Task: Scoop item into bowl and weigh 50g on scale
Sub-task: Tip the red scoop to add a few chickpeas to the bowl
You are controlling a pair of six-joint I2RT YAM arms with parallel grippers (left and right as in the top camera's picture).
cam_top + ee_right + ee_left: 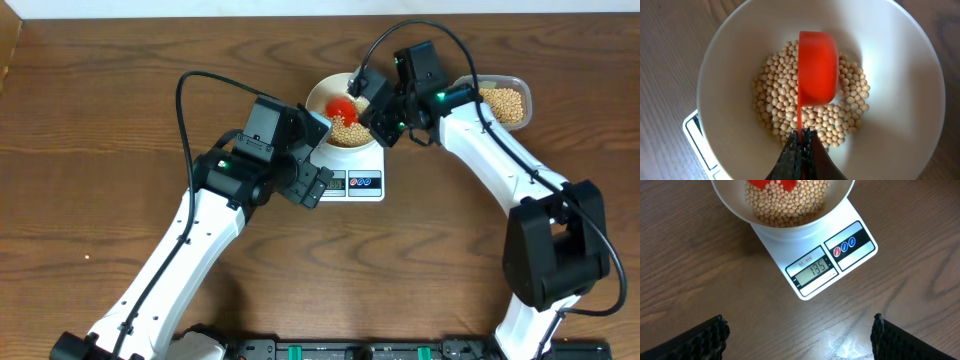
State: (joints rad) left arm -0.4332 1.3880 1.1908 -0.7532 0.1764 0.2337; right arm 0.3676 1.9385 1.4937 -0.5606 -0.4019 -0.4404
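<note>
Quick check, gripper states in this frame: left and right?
Left gripper: open, holding nothing.
Right gripper: closed on the handle of the red scoop, over the bowl.

The bowl (322, 92) sits on the scale (368, 166) on the wooden table (100, 120), part-filled with beans (350, 132), with a red scoop (341, 107) over them. The right tool (374, 106) reaches in at the bowl's right rim. The left tool (312, 186) hangs just left of the scale's display. A clear tub (526, 100) of beans stands well to the right.
</note>
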